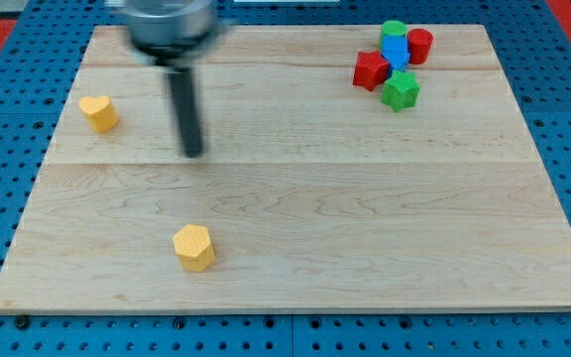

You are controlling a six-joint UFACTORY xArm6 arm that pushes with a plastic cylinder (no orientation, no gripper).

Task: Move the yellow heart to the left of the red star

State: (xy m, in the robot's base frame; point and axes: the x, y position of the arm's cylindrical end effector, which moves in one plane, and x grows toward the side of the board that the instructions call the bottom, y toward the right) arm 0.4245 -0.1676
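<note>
You see the rod blurred, its upper mount cut off at the frame's top edge, so my tip (194, 153) is soft-edged; it is a bare rod end, holding nothing. It sits in the upper left of the wooden board (295, 238), near the yellow heart (98, 112), to that block's right and apart from it. The red star (370, 70) sits at upper right, crowded by a blue block (397, 52), a green star (400, 91), a green block (394, 31) and a red cylinder (420, 45). A yellow hexagon (194, 247) lies at lower left.
</note>
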